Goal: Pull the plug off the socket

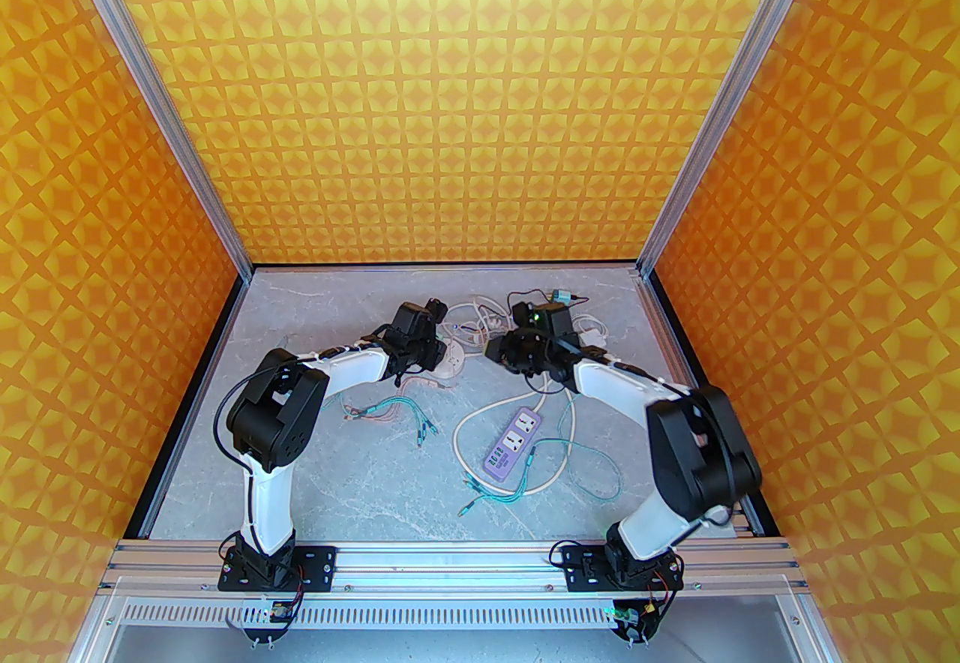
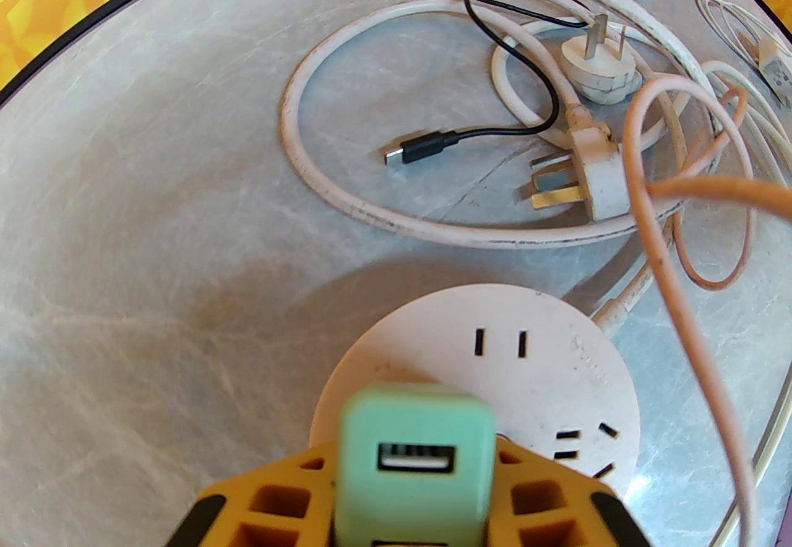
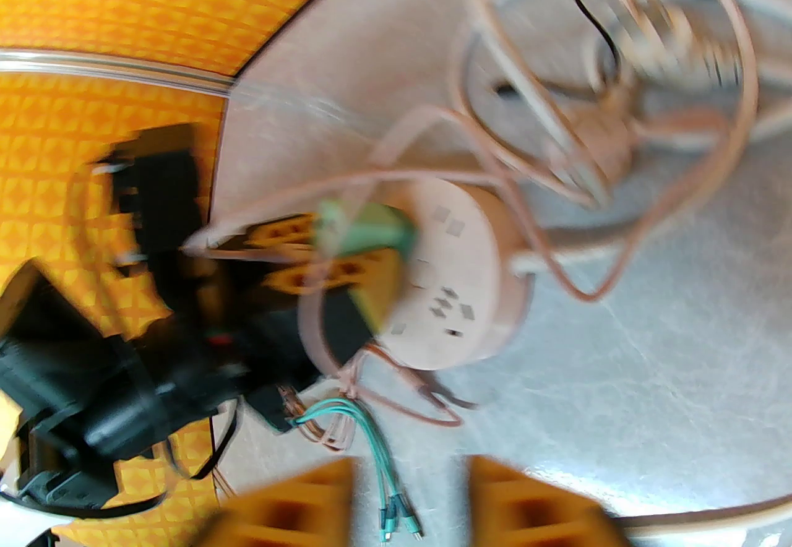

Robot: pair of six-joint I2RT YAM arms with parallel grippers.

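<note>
Fingers [image 2: 272, 501] of my left gripper [image 2: 416, 489] clamp the mint-green square USB plug [image 2: 416, 414], seated in the round white plastic socket [image 2: 557, 346], for pulling; my right gripper [image 3: 408, 507] hovers narrowly parted, empty, likely to brace.

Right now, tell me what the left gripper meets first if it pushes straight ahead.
The round white socket: the left gripper is shut on the mint USB charger, which seems plugged in, so pushing on likely drives the charger into the socket face. Depth is unclear.
</note>
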